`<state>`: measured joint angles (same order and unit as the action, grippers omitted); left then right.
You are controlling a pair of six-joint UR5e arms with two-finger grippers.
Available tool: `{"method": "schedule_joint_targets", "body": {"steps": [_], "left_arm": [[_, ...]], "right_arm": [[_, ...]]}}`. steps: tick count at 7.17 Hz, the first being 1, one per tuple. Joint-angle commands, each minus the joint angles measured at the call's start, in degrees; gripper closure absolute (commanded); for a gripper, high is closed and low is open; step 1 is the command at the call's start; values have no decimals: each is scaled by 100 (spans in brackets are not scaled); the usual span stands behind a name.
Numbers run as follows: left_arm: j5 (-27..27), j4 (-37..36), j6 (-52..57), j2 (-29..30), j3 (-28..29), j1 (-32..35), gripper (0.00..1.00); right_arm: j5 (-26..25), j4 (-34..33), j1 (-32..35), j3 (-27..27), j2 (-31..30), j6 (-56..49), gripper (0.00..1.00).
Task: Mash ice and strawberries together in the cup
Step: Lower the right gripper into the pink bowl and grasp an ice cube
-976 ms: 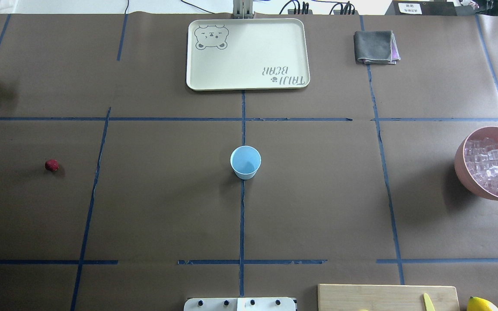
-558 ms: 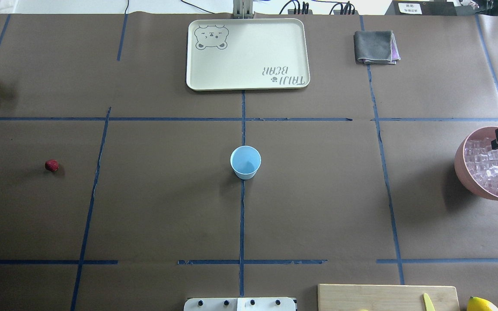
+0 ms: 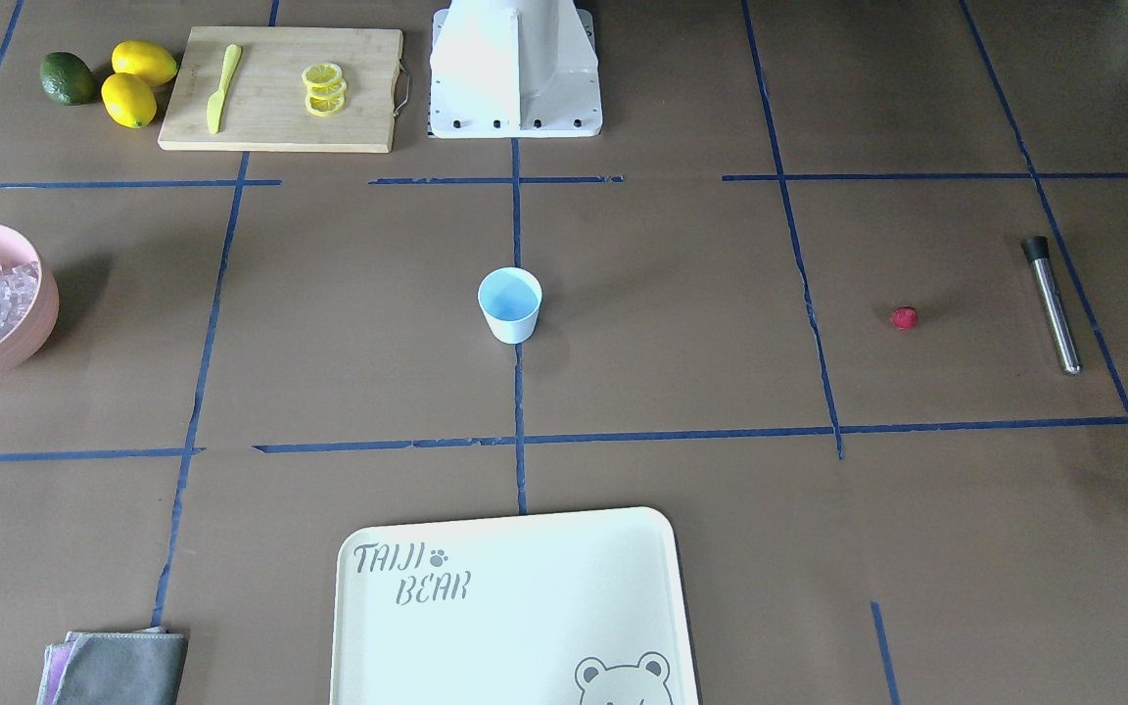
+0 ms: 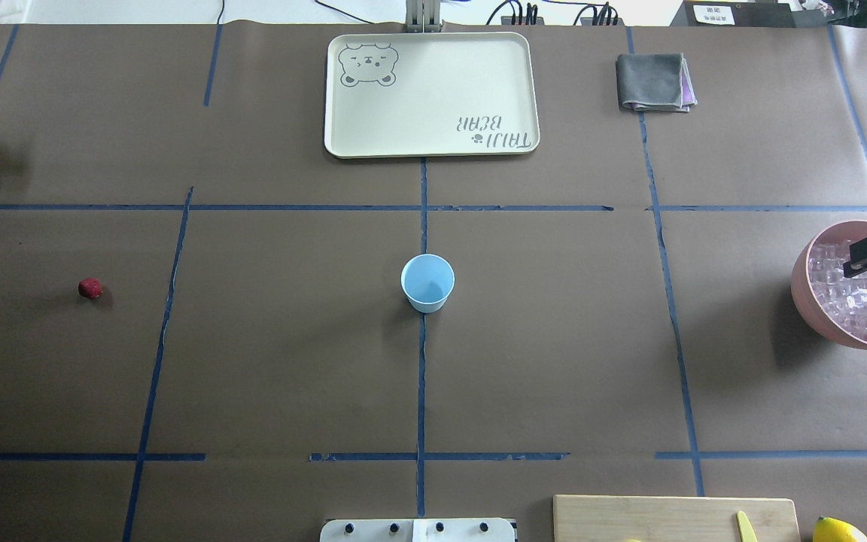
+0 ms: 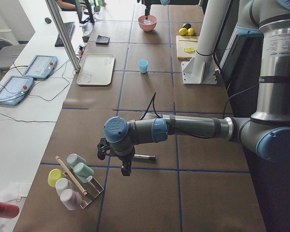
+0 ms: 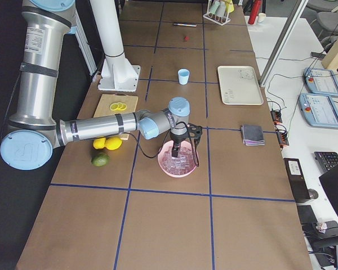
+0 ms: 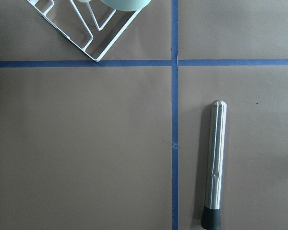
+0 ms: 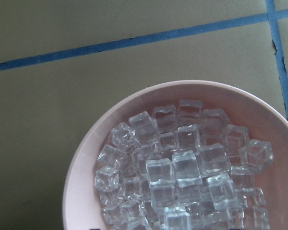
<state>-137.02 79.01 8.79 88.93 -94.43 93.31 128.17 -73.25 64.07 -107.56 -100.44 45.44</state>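
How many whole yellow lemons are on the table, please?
2. One lemon lies beside the cutting board; the second lemon sits close by it, near a green fruit. I see no sign of hidden ones.

Bench (image 4: pixel 290 361): brown paper, blue tape grid. Bowl (image 4: pixel 806 301) under right claw (image 4: pixel 859 260). Board (image 3: pixel 270 117), lemons (image 3: pixel 128 100) and green fruit (image 3: pixel 68 78) near it. Cup (image 4: pixel 427 283), tray (image 4: pixel 430 94) and cloth (image 4: pixel 652 81) well apart from it. Muddler (image 7: pixel 216 158) and rack (image 7: pixel 96 59) near left claw (image 5: pixel 125 170), strawberry (image 4: pixel 90 288) past the muddler.
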Motion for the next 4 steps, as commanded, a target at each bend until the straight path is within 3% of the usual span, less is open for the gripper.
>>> {"method": "schedule_joint_targets", "body": {"steps": [1,4], "left_arm": [[0,0,0,1,-5,3,0],[0,0,-9,10,-14,3,0]], "right_arm": [[-91,13,-219,191,24,8,8],[-73,22,-229,341,42,-1,10]]}}
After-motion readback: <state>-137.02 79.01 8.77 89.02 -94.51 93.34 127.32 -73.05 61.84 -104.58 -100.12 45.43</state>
